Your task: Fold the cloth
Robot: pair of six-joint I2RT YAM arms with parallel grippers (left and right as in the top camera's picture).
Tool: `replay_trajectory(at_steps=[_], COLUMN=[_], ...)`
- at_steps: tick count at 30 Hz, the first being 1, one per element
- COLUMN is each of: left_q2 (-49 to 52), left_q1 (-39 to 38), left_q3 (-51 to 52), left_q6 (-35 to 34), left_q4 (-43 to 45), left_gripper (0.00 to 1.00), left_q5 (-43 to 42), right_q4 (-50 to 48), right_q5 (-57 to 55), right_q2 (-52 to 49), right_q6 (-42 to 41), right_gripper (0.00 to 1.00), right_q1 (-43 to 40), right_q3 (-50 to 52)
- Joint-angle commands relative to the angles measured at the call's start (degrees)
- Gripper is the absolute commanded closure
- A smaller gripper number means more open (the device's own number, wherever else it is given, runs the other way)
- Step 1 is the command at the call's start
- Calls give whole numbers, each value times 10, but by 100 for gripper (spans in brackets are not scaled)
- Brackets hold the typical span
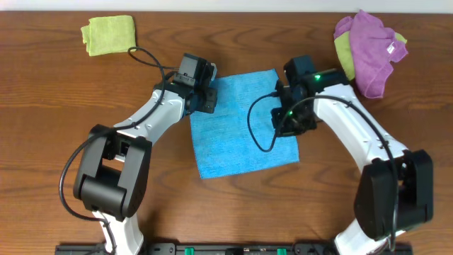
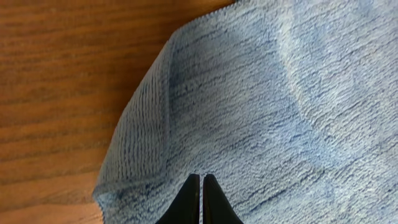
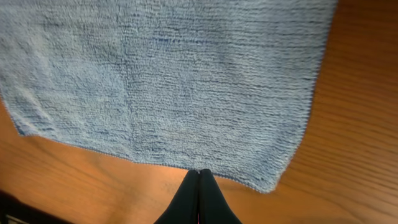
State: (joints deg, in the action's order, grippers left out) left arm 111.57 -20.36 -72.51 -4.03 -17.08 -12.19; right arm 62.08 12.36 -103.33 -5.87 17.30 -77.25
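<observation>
The sky-blue cloth (image 1: 237,131) lies spread on the wooden table between my two arms. My left gripper (image 1: 207,99) is at its far left corner. In the left wrist view the fingers (image 2: 201,178) are shut on the cloth (image 2: 261,106), and the corner beside them is raised and curls down to the table. My right gripper (image 1: 284,120) is at the cloth's right edge. In the right wrist view its fingers (image 3: 199,172) are shut, tips above the hem of the cloth (image 3: 174,81), which lies flat.
A folded lime-green cloth (image 1: 107,34) lies at the far left. A crumpled purple cloth (image 1: 374,48) lies on another lime-green one (image 1: 342,49) at the far right. Black cables loop from both arms, one over the blue cloth (image 1: 253,131).
</observation>
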Motion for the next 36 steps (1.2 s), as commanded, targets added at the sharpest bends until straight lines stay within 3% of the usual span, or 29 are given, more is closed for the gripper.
replay_trajectory(at_steps=[1,30,36], left_q2=[23,63,72], left_q1=[2,2,2], left_q3=[-7,-7,-7], left_q6=[6,7,9], left_q4=[5,61,70], left_gripper=[94,94,94], left_q5=[8,39,93], right_q4=[-7,-104,-105], right_q5=[1,-5,-6], right_q2=[11,11,11], right_q6=[9,8,8], right_gripper=[98,98,98], right_q1=[9,9,9], right_q3=[11,155,155])
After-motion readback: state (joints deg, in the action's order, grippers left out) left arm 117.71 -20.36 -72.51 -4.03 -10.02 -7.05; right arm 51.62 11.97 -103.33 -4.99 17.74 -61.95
